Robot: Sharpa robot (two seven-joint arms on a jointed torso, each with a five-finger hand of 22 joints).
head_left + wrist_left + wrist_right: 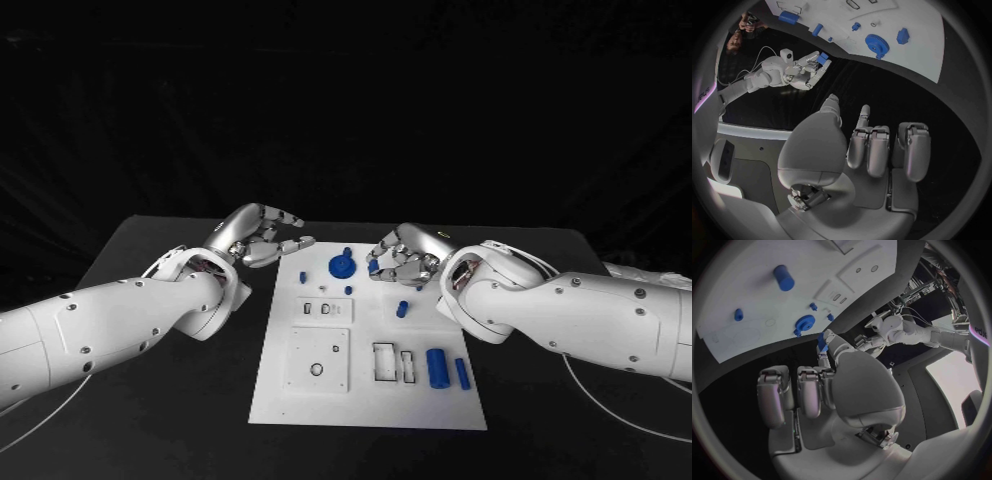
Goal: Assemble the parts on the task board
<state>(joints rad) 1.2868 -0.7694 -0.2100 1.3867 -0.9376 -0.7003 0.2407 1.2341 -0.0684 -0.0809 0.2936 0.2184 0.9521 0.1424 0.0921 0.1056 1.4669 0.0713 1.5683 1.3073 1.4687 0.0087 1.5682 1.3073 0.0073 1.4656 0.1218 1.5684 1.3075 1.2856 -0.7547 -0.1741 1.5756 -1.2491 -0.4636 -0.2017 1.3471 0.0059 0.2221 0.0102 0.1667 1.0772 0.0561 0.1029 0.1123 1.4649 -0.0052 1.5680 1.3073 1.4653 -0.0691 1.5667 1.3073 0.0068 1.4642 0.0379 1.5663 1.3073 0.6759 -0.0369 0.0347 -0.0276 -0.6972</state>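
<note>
- the task board [289, 400], a white plate, lies in the middle of the black table [159, 400], its long sides running from the near edge toward the far edge.
- no brand, label or readable writing can be made out on the board or the parts.
- a blue gear [342, 265] stands near the board's far edge, with a small blue piece [304, 274] beside it toward the board's left side and another small blue piece [349, 290] just nearer than the gear.
- a short blue peg [402, 309] sits toward the board's right side, about midway along.
- near the board's near right corner lie a blue cylinder [437, 364] and a thinner blue bar [462, 373], side by side, next to a rectangular outlined slot [387, 361].
- the left hand [260, 236] hangs over the table just off the board's far left corner; its fingers [870, 150] are curled in toward the palm with nothing in them.
- the right hand [404, 255] is above the board's far right part, close to the gear; its fingers [811, 390] are bent inward, and a small blue part [823, 58] is pinched at the fingertips, seen from the left wrist view and as a blue sliver [822, 342] in the right wrist view.
- the two hands are apart, with the gear between them.
</note>
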